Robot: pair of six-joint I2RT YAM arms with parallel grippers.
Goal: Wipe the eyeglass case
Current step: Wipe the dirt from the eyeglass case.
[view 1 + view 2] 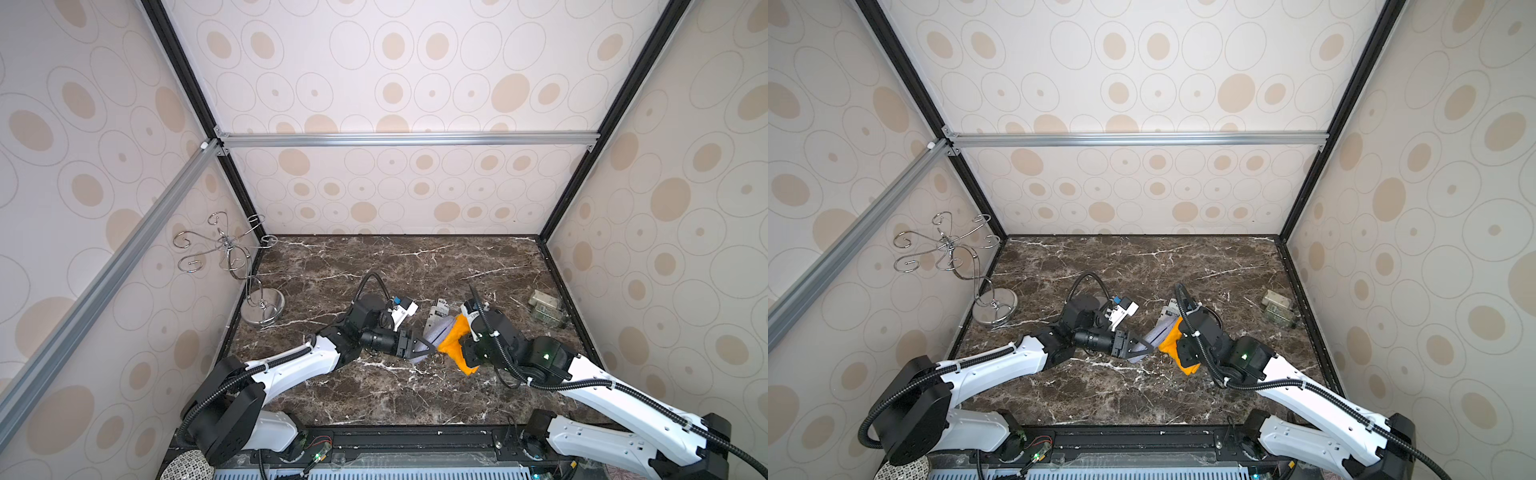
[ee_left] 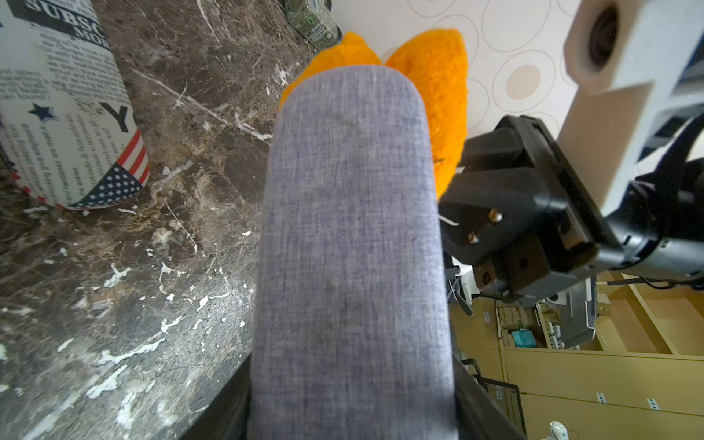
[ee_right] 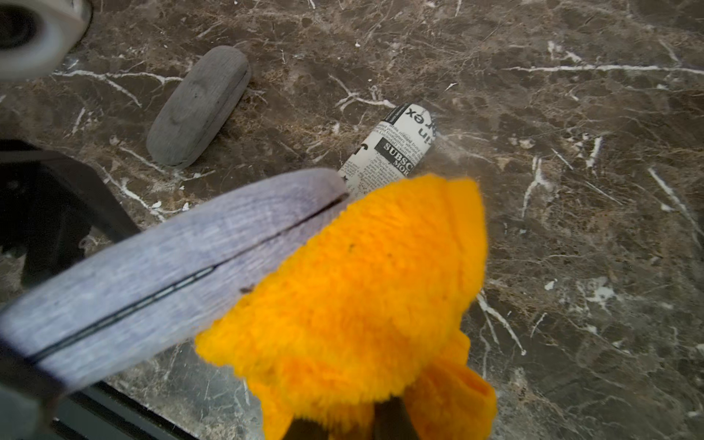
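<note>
- Eyeglass case [image 1: 438,328], grey and closed, is at mid-counter. It is held by one end and, as we read it, is clear of the dark marble-patterned counter [image 1: 374,395].
- At far left we see a chrome wire stand [image 1: 245,270] with curled hooks on a round base, well apart from the work.
- Our left tool [image 1: 424,347] is pinching the eyeglass case at its near end. The case is long with rounded ends, covered in woven fabric, with a dark seam along its side.
- We judge the one-ended hold risky: a hard push at the far end could lever the case out of the pinch.
- Beside the far end a rounded newspaper-print case [image 1: 438,309] lies on the counter, and a swung or dropped case could knock it.
- The orange cloth [image 1: 453,343] is fluffy, deep-piled and bunched, and lies against the case's side. Its pile might snag in the seam.
- Our right tool [image 3: 352,424] is pressed together on the cloth's bunched lower part, and drag could pull the cloth free.
- At far right, small glass jars [image 1: 546,309] sit near the side wall.
</note>
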